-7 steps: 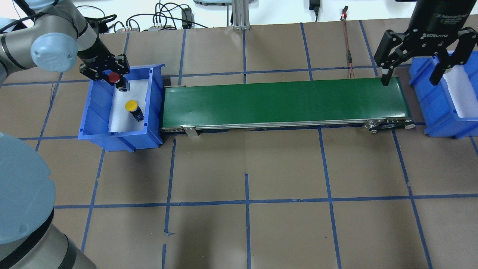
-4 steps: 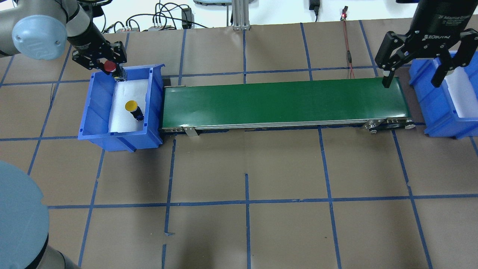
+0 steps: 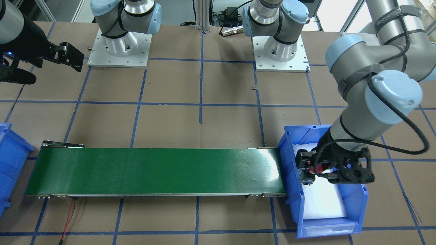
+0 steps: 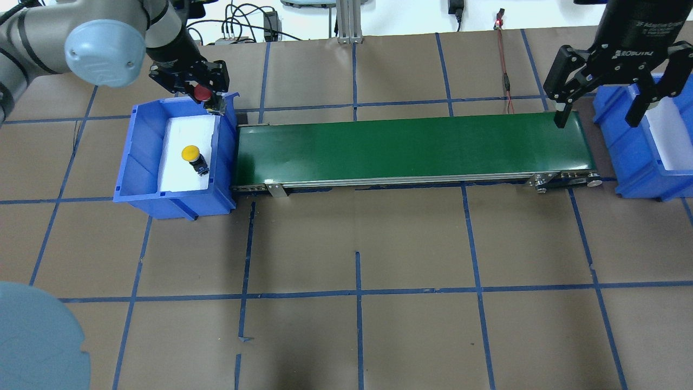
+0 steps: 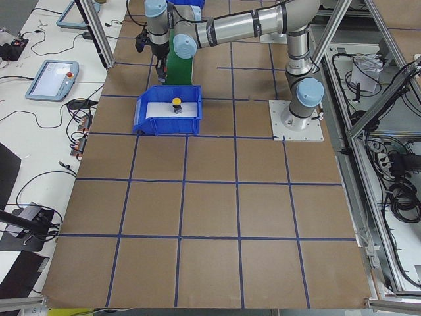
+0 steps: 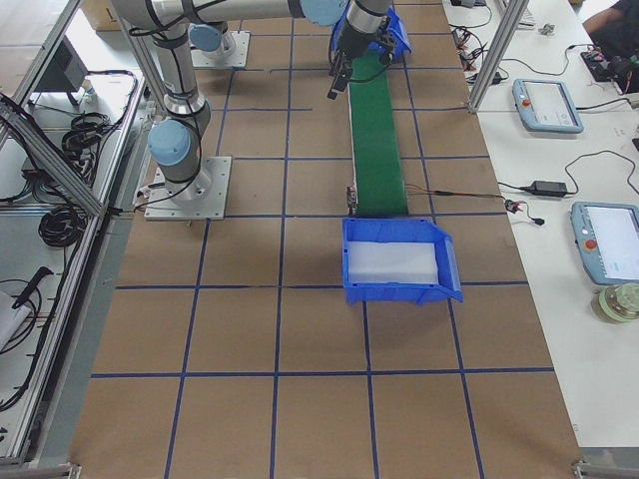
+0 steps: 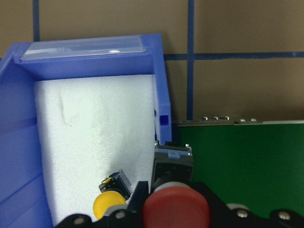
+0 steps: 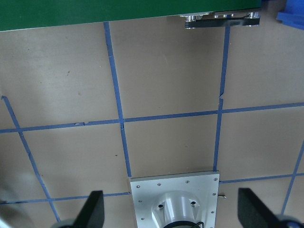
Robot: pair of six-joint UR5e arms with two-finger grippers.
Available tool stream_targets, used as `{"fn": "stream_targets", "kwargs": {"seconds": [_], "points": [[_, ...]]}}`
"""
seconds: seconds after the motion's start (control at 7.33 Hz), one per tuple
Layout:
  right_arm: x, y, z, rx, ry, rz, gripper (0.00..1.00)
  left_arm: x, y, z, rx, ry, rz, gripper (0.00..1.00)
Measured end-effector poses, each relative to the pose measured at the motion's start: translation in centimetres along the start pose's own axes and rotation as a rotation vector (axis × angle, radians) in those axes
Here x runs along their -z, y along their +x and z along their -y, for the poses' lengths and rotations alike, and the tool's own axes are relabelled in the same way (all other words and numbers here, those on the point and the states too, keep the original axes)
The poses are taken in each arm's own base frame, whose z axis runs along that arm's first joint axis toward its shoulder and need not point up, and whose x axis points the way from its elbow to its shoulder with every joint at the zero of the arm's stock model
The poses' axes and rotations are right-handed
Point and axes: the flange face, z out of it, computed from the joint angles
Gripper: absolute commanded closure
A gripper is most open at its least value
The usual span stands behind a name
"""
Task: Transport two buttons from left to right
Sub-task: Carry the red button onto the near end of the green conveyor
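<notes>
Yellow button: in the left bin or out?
In. The yellow button lies on the white foam inside the blue bin; the left tool holds the red button above the bin's wall.

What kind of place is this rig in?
Likely a robotics lab test cell, not a factory line: a paper-covered table gridded in blue tape, a short green conveyor, and teach pendants lying on a side bench.

The red button point(image 4: 203, 92) and yellow button point(image 4: 190, 153) have black bases. The left bin point(image 4: 127, 157) is blue, lined white; the belt point(image 4: 411, 146) is green. The table point(image 4: 411, 244) is brown, gridded with blue tape.
</notes>
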Motion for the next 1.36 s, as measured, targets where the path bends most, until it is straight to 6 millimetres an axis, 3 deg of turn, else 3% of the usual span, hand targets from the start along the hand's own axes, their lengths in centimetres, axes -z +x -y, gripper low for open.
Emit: {"fn": "stream_targets", "kwargs": {"seconds": [0.27,0.55,0.68,0.95,1.36], "points": [[-0.2,0.0,0.2,0.0,-0.005,0.001,0.0,-1.4,4.2,-0.1,-0.278,-0.029,0.019,0.86],[-0.4,0.0,0.4,0.001,-0.011,0.003,0.0,-5.0,9.2,-0.7,-0.579,-0.107,0.064,0.87],[-0.5,0.0,0.4,0.001,-0.012,0.003,0.0,-7.1,10.6,-1.2,-0.731,-0.136,0.084,0.87],[-0.5,0.0,0.3,0.0,-0.014,0.004,0.0,-9.9,11.9,-1.0,-1.005,-0.119,0.107,0.87],[-0.5,0.1,0.2,-0.001,-0.017,0.003,0.0,-9.9,12.6,-1.0,-1.088,-0.088,0.09,0.82]]}}
